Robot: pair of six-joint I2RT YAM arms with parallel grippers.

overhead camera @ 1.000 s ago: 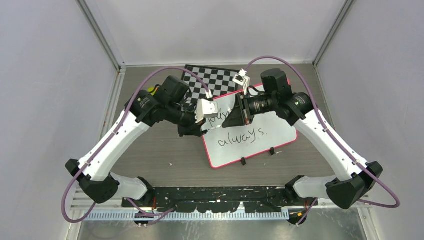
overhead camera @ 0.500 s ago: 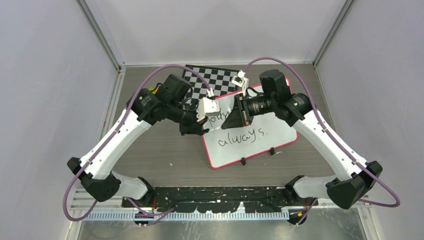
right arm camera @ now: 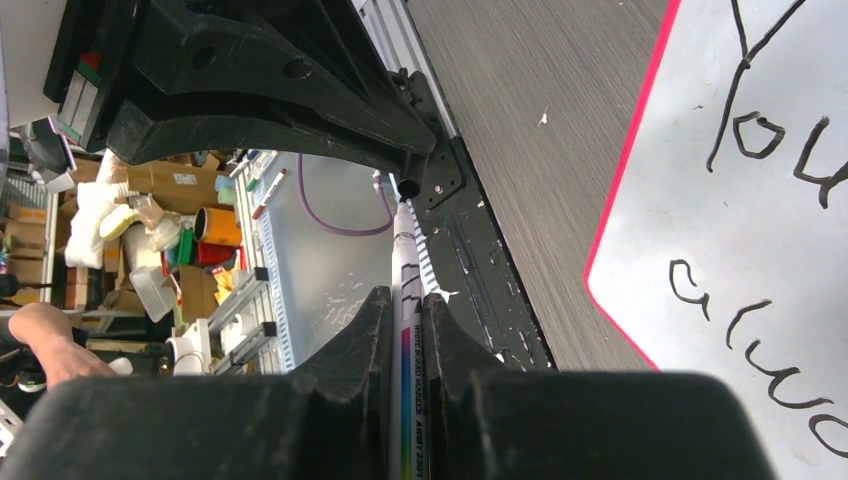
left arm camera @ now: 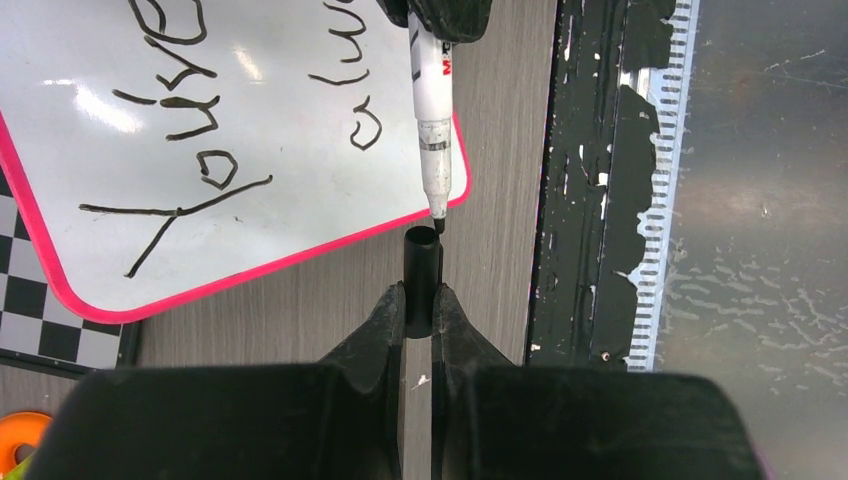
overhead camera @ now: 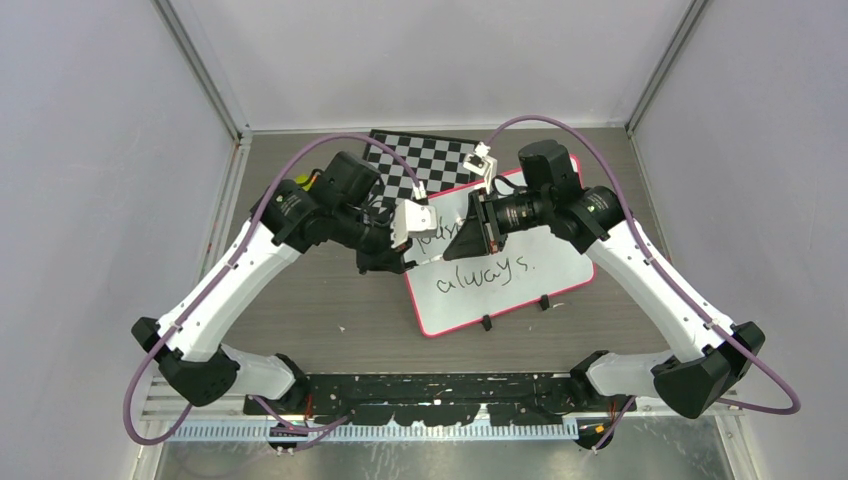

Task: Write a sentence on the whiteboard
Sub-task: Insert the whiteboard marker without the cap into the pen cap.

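At the bottom centre of the left wrist view, our left gripper is pressed together on the black cap, whose open mouth points up the frame. Just above it, the marker reaches in from the top edge. Its tip sits at the cap's mouth, a touch right of centre as far as we can tell. Our right gripper pinches the marker's barrel.

We judge the step to be recapping. We should first line barrel and cap on one axis, then push straight along it with both grips firm, so the tip neither smears the rim nor skids off.

Further off, the whiteboard lies tilted in mid-frame of the top view. The sentence on it reads "always." below a line partly hidden by the grippers. The checkerboard lies beyond, toward the top of the frame.
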